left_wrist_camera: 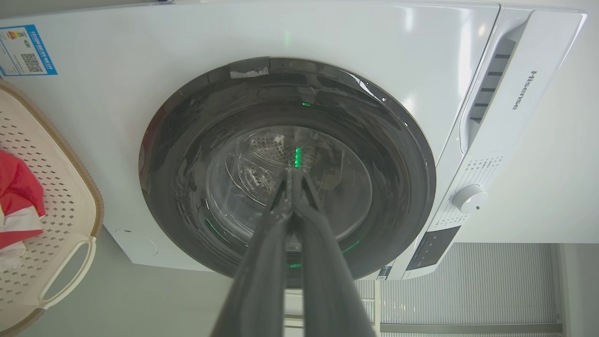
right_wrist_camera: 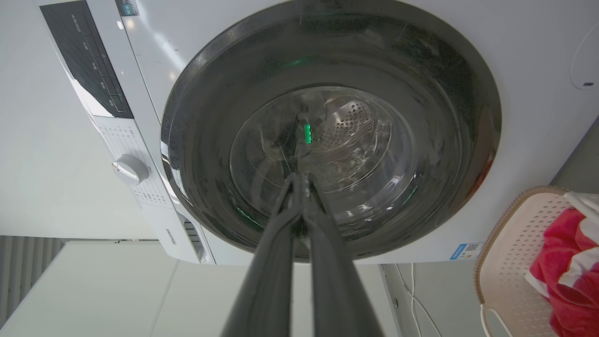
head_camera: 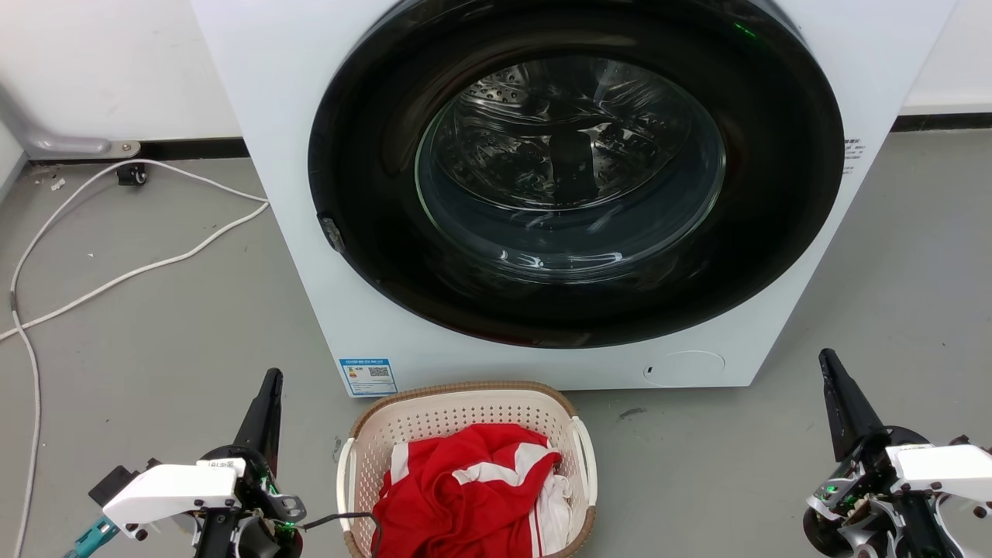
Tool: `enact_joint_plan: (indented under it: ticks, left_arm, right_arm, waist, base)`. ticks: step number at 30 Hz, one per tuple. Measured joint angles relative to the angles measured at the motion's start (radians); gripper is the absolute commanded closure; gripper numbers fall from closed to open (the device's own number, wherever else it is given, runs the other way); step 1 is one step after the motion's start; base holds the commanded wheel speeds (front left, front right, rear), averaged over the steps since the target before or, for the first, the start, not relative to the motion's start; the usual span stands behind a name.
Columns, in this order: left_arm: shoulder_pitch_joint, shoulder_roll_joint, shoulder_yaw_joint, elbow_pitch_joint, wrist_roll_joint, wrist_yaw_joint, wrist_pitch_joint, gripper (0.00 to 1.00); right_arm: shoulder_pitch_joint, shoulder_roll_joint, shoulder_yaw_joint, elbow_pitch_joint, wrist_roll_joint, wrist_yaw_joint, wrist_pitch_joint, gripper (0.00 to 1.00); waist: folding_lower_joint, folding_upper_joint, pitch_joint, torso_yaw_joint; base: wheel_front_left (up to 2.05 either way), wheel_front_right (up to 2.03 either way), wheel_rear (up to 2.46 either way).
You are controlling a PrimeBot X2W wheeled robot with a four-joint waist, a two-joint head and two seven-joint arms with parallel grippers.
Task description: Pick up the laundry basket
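The left gripper [head_camera: 271, 384] is pictured at 7 o'clock in the head view. Its two dark fingers are pressed together on nothing and are aimed toward 12. The right gripper [head_camera: 829, 368] is seen at 5 o'clock, likewise closed and empty (both wrist views show the fingertips meeting). Between them, at 6 o'clock, the laundry basket [head_camera: 465, 418] is set upright on the grey floor [head_camera: 170, 325], well apart from either gripper, with its white side handles at its 3 and 9. A crumpled red and white garment [head_camera: 465, 488] is heaped inside it. A thin black cable [head_camera: 341, 516] is run from the left arm across the basket's rim at about 8 o'clock. At the basket's 12, just beside its far rim, the white washing machine [head_camera: 256, 77] is stood with its round dark door [head_camera: 573, 170] shut; whether the two touch cannot be told. A blue sticker [head_camera: 368, 377] is fixed low on the machine's front, and a white cord [head_camera: 116, 275] is trailed over the floor at 9 o'clock.
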Motion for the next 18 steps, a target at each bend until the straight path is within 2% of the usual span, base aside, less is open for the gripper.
enact_joint_plan:
  ticks: [18]
  left_arm:
    - [0.000,0.000,0.000,0.000,0.000,0.000,0.000,1.00]
  right_arm:
    - [0.000,0.000,0.000,0.000,0.000,0.000,0.000,1.00]
  waist:
    - [0.0000,0.0000,0.000,0.000]
  base:
    - [0.00,0.00,0.00]
